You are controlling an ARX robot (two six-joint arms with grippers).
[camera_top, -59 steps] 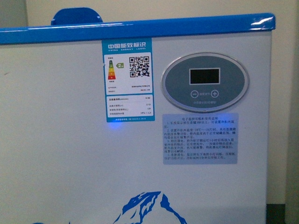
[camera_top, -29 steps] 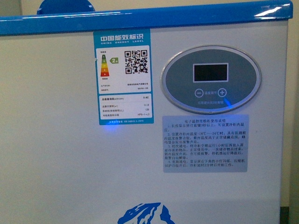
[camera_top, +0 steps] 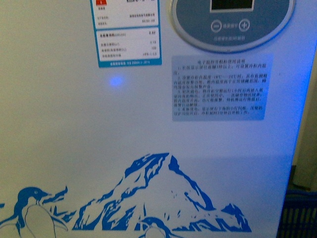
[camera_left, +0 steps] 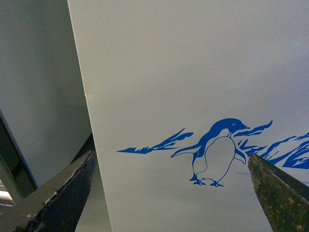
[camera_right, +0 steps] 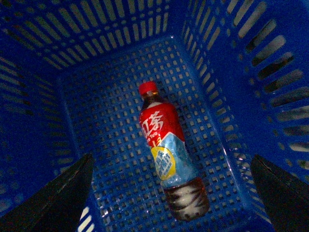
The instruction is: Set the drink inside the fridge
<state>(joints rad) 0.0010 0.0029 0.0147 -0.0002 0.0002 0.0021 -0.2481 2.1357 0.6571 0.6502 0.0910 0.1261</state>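
A blue lattice crate (camera_right: 111,111) carries the drink (camera_right: 161,140), which lies on its side directly on the perforated bottom. Its base falls between the wide-spread jaws of the right gripper (camera_right: 171,155), red cap pointing away from them.

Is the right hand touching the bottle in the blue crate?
Apart. The right wrist view shows the drink lying on the crate floor, bare lattice between it and both fingers of the right hand.

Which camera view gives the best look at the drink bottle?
The right wrist view: the drink lies whole on its side in the blue crate, cap and label clear. The front view shows only the fridge and a crate corner; the left wrist view shows only the fridge, no bottle.
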